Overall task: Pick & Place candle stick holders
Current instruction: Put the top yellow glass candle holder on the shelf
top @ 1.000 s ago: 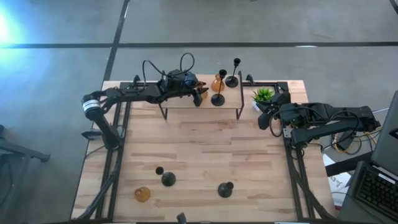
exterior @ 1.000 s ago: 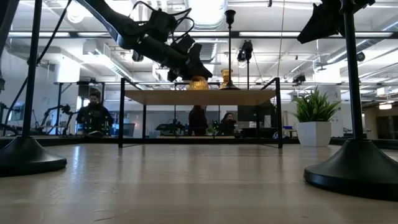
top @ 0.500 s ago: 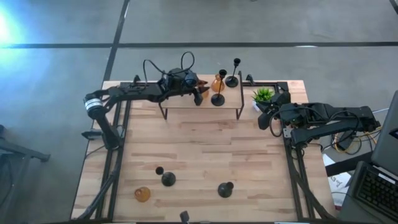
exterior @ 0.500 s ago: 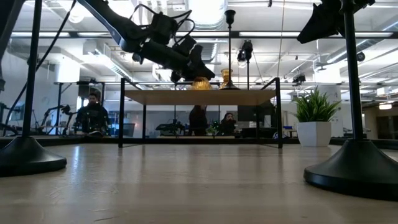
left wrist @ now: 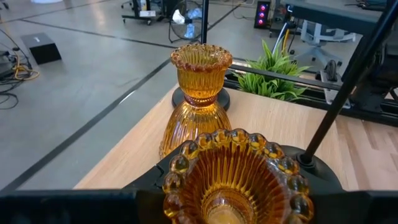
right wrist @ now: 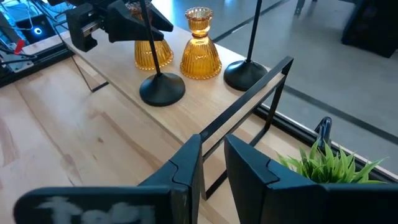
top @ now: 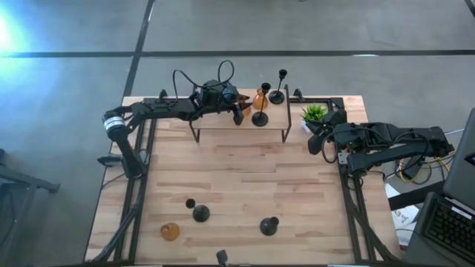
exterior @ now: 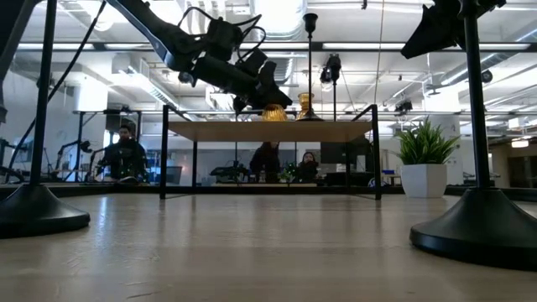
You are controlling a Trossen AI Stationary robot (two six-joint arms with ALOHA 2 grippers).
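A light wooden table [top: 245, 178] seen from above, with a low raised wooden shelf [top: 223, 121] on thin black legs at its far edge.

The left gripper [top: 237, 111] reaches over the shelf from the left. Its fingers are closed around an amber glass candle holder [left wrist: 236, 180], gripping it at both sides; in the low view this holder [exterior: 273, 113] sits at the level of the shelf top, and whether it touches the wood cannot be told.

Just beside it stand three more holders on the right half of the shelf: a second amber candle holder [top: 258, 99], ribbed and bell-shaped with a scalloped cup, a black candlestick holder [top: 260, 117] with a round base and thin stem near the shelf's front edge, and another black candlestick holder [top: 277, 95] at the far right corner.

The right gripper [top: 318, 141] waits at the right edge of the table, just near of a small green potted plant [top: 314, 113]. Its two fingers [right wrist: 186, 168] stand narrowly apart and hold nothing.

On the near part of the table stand the rest: a third amber holder [top: 170, 231] at the near left, a black holder [top: 199, 213] standing upright just beside it, and one more black holder [top: 269, 225] toward the near middle.
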